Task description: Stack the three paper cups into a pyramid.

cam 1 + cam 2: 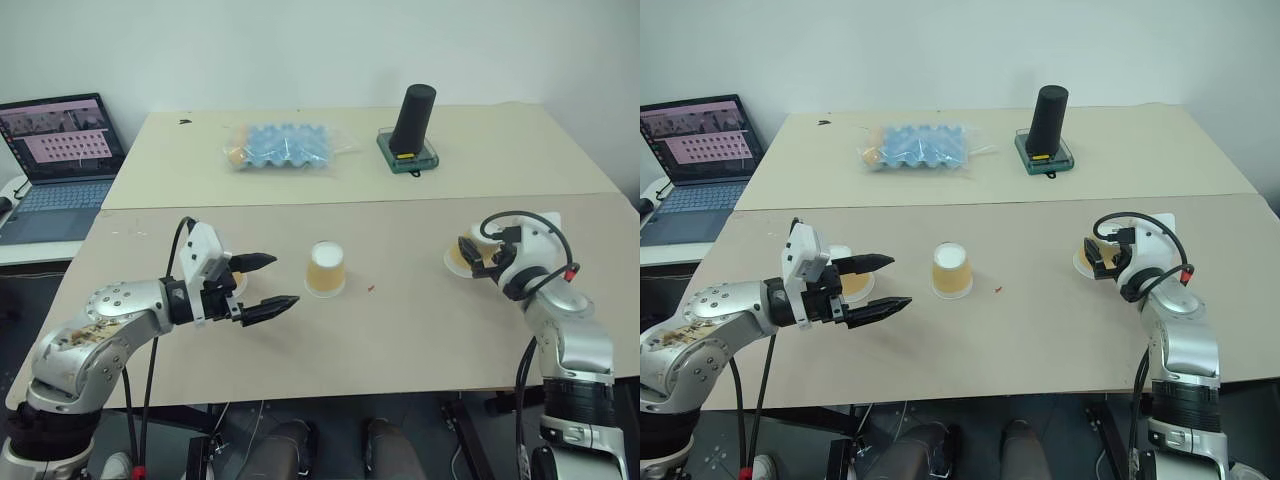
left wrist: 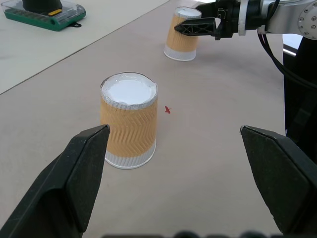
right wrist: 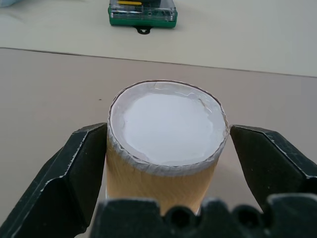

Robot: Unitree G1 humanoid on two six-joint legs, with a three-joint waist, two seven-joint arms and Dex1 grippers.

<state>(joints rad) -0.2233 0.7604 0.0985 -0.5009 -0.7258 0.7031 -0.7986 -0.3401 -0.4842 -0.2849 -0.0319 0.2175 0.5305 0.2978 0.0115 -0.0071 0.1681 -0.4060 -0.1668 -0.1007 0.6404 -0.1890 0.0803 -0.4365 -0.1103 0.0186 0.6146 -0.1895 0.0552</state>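
Though the right gripper (image 3: 166,208) holds the right-side cup (image 3: 166,148), unlike the open, empty left gripper (image 1: 262,283), an off-centre squeeze could topple it.

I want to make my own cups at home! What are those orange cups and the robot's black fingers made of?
The middle cup looks like thin paper: matte orange-tan sides with a pressed zigzag pattern and a white rolled rim. The left gripper has fingers that look like hard black plastic, dull with a faint sheen, though coated metal can't be ruled out.
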